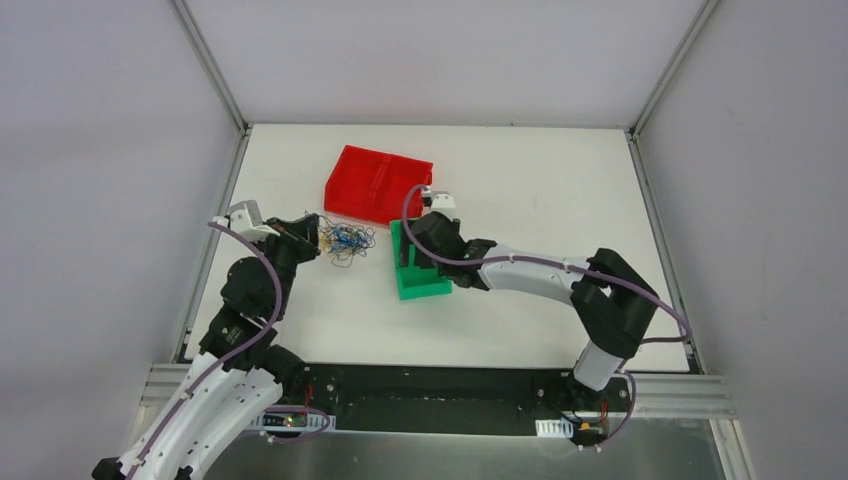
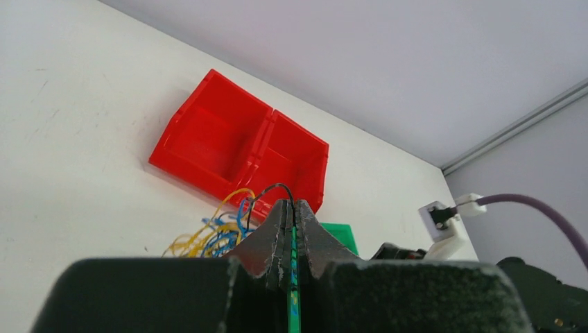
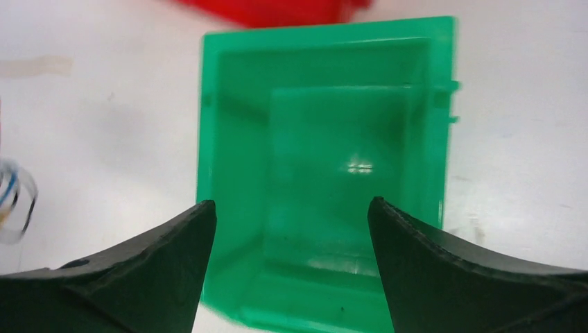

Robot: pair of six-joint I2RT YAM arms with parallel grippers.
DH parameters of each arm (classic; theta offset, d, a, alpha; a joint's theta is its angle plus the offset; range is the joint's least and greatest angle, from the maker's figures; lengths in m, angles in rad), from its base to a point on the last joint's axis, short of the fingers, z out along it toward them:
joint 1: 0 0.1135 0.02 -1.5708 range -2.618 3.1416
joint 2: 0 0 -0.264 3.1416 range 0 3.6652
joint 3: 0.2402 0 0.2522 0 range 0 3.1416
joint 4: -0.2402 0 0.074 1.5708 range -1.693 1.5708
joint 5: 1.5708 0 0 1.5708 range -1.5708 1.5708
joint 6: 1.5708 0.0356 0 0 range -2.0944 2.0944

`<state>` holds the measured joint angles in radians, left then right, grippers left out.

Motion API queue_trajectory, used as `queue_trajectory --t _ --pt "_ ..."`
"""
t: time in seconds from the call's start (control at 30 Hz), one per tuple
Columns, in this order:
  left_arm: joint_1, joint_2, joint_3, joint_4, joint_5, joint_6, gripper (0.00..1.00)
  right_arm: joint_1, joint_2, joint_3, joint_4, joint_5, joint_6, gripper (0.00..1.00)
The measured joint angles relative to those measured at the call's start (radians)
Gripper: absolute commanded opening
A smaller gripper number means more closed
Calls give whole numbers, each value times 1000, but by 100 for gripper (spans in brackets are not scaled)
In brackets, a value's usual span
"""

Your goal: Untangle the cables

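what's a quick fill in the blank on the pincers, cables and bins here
1. The left pincer is ___ on a strand of the cables.
2. The right pincer hangs ___ over the nearer bin.
3. The nearer bin is coloured ___.
4. The farther bin, beyond the cables, is coloured ___.
Missing words: shut; open; green; red

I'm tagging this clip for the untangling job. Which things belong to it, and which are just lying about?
Belongs to the job: cables, a small tangle; left hand, shut on a strand; right hand, open over the green bin.
Lying about: green bin; red bin.
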<state>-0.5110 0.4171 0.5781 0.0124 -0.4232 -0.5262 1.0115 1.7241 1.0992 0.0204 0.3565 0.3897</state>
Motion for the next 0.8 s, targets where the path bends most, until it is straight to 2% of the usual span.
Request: queue_trajectory --t 0.2,0.4,0.6,0.67,0.8 --pt "0 43 -5 1 31 0 0 -164 -78 -89 -56 79 67 88" --pt "0 77 -5 6 71 0 0 -364 -123 -121 -193 156 123 91" --pt "0 107 -5 29 138 2 0 -418 -321 -200 -251 234 131 91" --pt "0 137 -2 41 190 8 0 -402 -443 -235 -229 216 100 91" --pt "0 235 26 61 346 25 0 -364 -685 -357 -46 -19 11 91"
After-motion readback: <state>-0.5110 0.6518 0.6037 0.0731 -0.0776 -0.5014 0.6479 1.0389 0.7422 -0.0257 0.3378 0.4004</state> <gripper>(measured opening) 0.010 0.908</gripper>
